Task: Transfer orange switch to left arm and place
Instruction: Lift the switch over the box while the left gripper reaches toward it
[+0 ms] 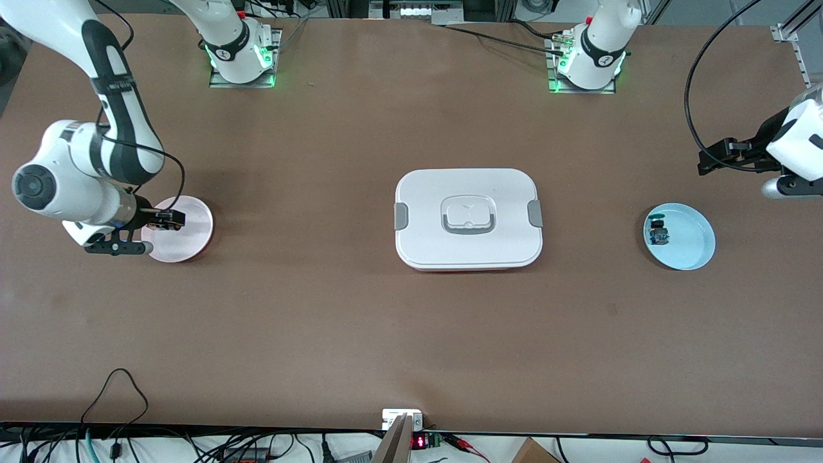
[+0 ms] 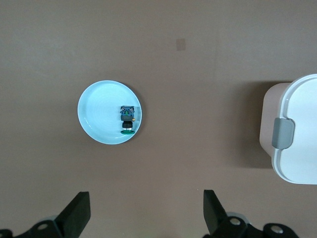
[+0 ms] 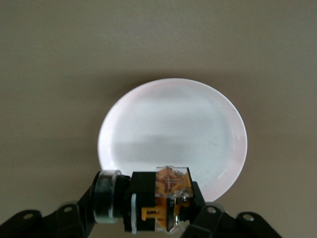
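Observation:
My right gripper [image 1: 162,220] is over the edge of a pink round plate [image 1: 189,233] at the right arm's end of the table. It is shut on the orange switch [image 3: 159,201], which lies sideways between the fingers well above the plate. My left gripper [image 1: 710,161] is open and empty over bare table at the left arm's end; its fingers [image 2: 77,213] stand wide apart in the left wrist view. The white lidded box [image 1: 468,218] stands mid-table between the arms, and one clipped end shows in the left wrist view [image 2: 297,129].
A light blue round plate [image 1: 691,241] lies at the left arm's end, nearer to the front camera than the left gripper. It holds a small part with a green cap and blue body [image 2: 128,119]. Cables and a small device sit at the table's front edge.

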{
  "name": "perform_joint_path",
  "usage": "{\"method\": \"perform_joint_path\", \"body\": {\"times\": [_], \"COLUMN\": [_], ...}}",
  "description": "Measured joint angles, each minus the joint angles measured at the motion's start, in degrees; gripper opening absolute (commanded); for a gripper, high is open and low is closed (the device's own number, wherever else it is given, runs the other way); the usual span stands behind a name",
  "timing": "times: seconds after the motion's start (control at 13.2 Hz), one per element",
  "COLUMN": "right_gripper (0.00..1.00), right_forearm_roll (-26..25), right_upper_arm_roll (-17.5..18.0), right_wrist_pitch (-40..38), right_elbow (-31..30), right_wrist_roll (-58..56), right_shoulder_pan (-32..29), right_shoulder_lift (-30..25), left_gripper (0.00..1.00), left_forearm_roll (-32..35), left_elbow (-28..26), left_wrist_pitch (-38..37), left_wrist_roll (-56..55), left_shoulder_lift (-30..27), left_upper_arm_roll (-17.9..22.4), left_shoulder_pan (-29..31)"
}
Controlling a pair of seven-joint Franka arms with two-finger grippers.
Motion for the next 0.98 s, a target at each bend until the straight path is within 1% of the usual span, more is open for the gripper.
{"method": "perform_joint_path", "body": {"times": [0.15,0.23,0.3,0.45,0.53,0.6,0.75,0.98], "right_gripper": [0.09,0.06,0.05,0.05,0.05,0.05,0.05,0.05], "right_forearm_roll": [0.1,0.1,0.2,0.9,1.9,3.1,4.2,6.8], "right_upper_arm_roll": [0.4,0.8,1.1,1.5,1.6,1.8,2.9,7.4], "right_wrist_pitch": [-4.4,-6.8,-9.4,-14.2,-15.2,-15.5,-15.8,-18.3], "right_elbow": [2.7,4.4,6.4,10.3,11.7,13.0,15.6,19.9], "right_wrist_roll": [-2.3,-3.4,-4.4,-6.8,-8.3,-10.2,-12.5,-13.6], "right_shoulder_pan": [1.5,2.2,3.0,5.3,6.4,7.5,9.4,10.4], "right_shoulder_lift": [-2.8,-4.2,-5.2,-7.0,-7.8,-8.4,-9.4,-10.2], "left_gripper": [1.00,1.00,1.00,1.00,1.00,1.00,1.00,1.00], "left_forearm_roll": [0.0,0.0,0.0,-0.1,-1.1,-4.5,-13.6,-30.8], "left_elbow": [0.4,0.5,0.7,1.6,2.2,2.9,3.6,3.5], "left_wrist_pitch": [0.0,-0.1,-0.6,-2.7,-4.3,-5.9,-9.6,-14.6], "left_wrist_roll": [0.0,0.0,0.0,0.0,0.0,0.0,-0.1,-0.2], "left_shoulder_lift": [0.7,0.7,0.7,0.7,0.7,0.7,0.8,3.7], "left_upper_arm_roll": [-0.1,-0.1,0.0,-0.1,-0.1,0.0,0.2,0.6], "left_shoulder_pan": [0.0,0.0,0.0,0.0,0.0,0.2,0.9,4.1]}}
